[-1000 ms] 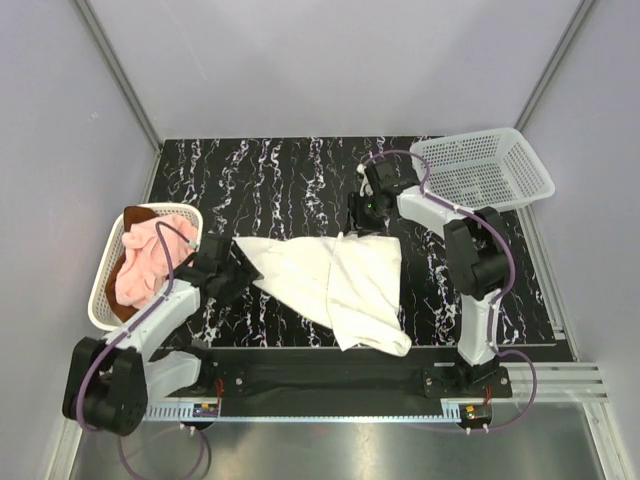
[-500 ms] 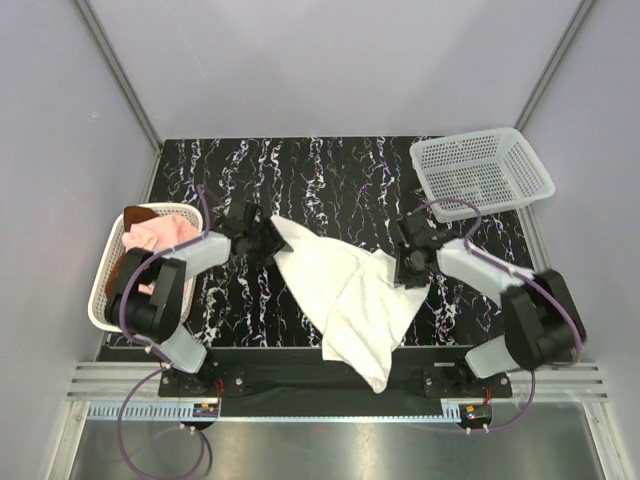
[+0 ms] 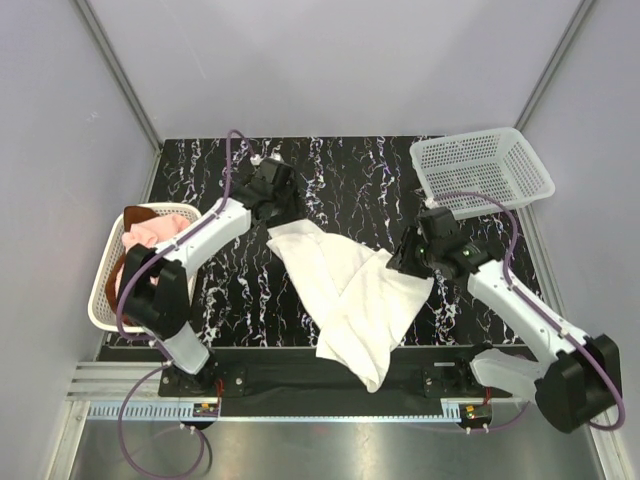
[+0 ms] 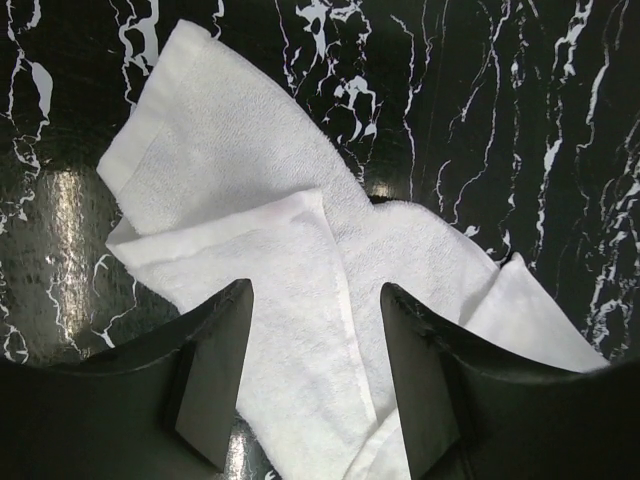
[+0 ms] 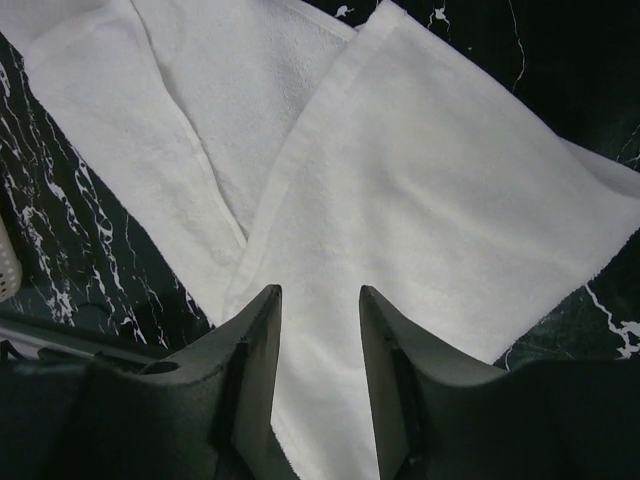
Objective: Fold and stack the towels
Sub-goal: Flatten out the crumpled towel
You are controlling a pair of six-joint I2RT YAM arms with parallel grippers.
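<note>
White towel (image 3: 350, 295): it lies crumpled in a loose diagonal on the surface (image 3: 330, 170), between the arms. One flap is doubled over the middle, and the near corner trails past the surface's near edge.

Handling, as a judgement: light, limp terry. It will not hold a shape, it sags from any pinch and it drags along the surface rather than sliding clean. Nothing here is fragile. Take hold at the hemmed corners, not mid-cloth, and keep both pinches level so the fold line stays straight. The far left corner shows plainly in the left wrist view and looks like the easiest to reach.

Left tool (image 3: 278, 205): released, jaws apart, nothing between them, just beyond that far left corner. Right tool (image 3: 402, 262): also released and empty, over the towel's right edge.

Pink towel (image 3: 150, 235) and rust-brown towel (image 3: 117, 275): both sit in the left basket (image 3: 100, 300), not yet folded.

Compared with half a second ago, your left tool has drawn away from the towel's corner toward the far side. The right arm has swung outward, with its tool over much the same edge. The towel has barely shifted.
</note>
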